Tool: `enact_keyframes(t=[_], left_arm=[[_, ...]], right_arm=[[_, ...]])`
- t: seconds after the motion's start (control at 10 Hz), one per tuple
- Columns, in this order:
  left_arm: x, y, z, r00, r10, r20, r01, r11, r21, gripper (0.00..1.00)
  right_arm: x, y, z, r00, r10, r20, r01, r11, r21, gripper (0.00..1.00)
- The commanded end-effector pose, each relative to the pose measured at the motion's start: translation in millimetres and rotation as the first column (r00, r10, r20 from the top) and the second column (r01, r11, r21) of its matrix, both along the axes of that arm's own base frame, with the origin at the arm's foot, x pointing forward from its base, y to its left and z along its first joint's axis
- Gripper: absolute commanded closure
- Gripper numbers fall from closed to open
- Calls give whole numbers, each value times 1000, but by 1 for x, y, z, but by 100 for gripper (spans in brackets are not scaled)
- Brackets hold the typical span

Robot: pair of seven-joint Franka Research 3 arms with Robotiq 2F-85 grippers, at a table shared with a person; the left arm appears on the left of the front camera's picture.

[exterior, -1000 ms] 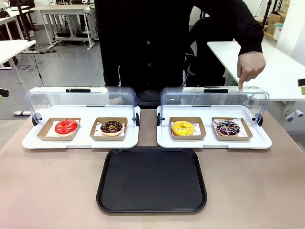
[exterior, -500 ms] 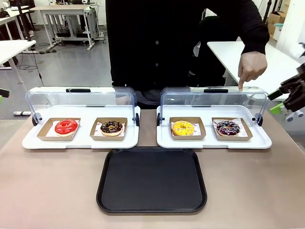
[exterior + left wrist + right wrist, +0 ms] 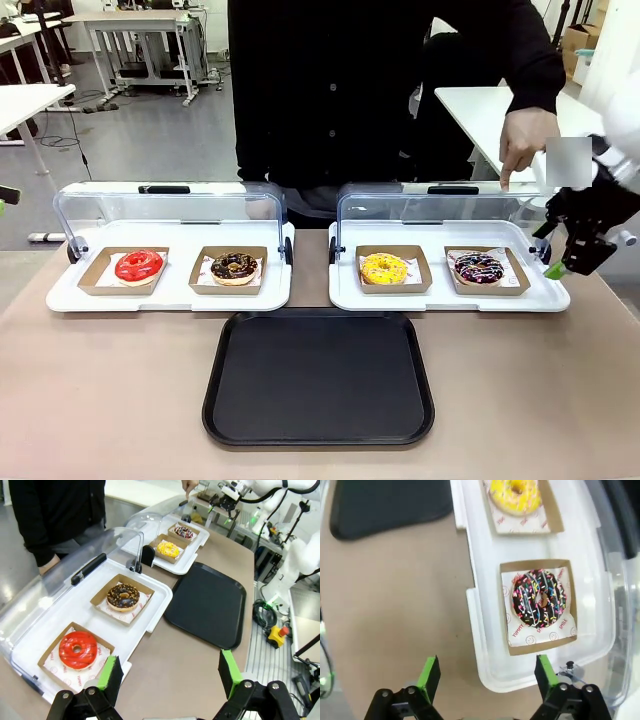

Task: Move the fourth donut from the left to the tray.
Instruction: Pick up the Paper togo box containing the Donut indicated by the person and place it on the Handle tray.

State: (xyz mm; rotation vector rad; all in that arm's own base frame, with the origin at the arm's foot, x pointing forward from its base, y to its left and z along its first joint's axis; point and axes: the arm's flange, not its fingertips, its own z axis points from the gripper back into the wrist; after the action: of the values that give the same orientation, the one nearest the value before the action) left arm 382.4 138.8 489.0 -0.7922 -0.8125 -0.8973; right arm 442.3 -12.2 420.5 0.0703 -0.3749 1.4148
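The brown counter point(image 3: 100, 400) is carrying a left display tray point(image 3: 178, 290) and a right display tray point(image 3: 438, 297) side by side, the black tray point(image 3: 318, 378) lying just nearer, between them.

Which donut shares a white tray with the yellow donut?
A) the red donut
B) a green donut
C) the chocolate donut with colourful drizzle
C: the chocolate donut with colourful drizzle lies in its brown box right beside the yellow donut, both inside the same white display tray on the robot's right.
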Motion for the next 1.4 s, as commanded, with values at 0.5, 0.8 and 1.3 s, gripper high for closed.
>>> enact_keyframes(t=[0.5,0.8,1.3], left_arm=[[0,1,3,1000,-6,18,7,1000,-17,0],[0,1,3,1000,-6,18,7,1000,-17,0],[0,1,3,1000,-6,18,7,1000,-17,0]], right_arm=[[3,4,-10,1000,16,12,-16,999,-34,0],[24,5,-34,995,14,96,-4,994,-106,0],[32,3,-69,981,78,179,-41,978,-203,0]])
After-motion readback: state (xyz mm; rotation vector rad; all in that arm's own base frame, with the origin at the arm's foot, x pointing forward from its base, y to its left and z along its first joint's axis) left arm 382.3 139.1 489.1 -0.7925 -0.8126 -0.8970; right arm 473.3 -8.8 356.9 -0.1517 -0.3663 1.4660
